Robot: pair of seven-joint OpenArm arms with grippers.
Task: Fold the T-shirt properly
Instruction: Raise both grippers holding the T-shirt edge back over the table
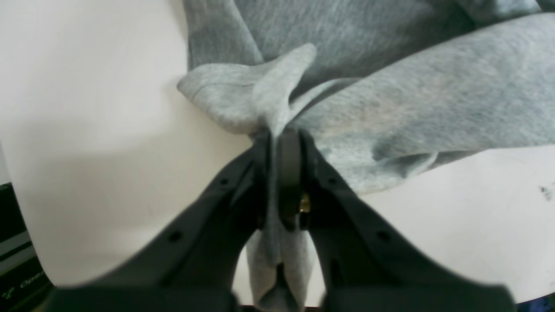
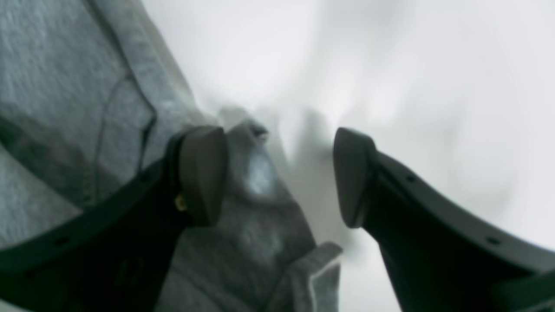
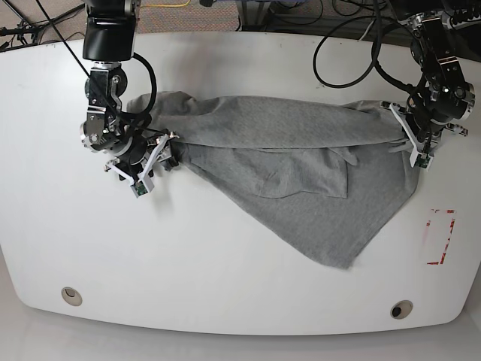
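The grey T-shirt [image 3: 285,150] lies crumpled and stretched across the white table [image 3: 225,301], one corner trailing toward the front. My left gripper [image 1: 282,134] is shut on a bunched fold of the T-shirt [image 1: 433,95]; in the base view this left gripper [image 3: 404,129] holds the shirt's right end. My right gripper [image 2: 277,173] is open at the edge of the T-shirt [image 2: 65,86], with one finger [image 2: 204,173] over the cloth and the other over bare table. In the base view the right gripper [image 3: 164,150] sits at the shirt's left end.
A red-outlined rectangle [image 3: 438,237] is marked on the table at the right. Two round holes [image 3: 71,295] [image 3: 400,309] sit near the front edge. Cables [image 3: 346,45] hang over the back edge by the arm on that view's right.
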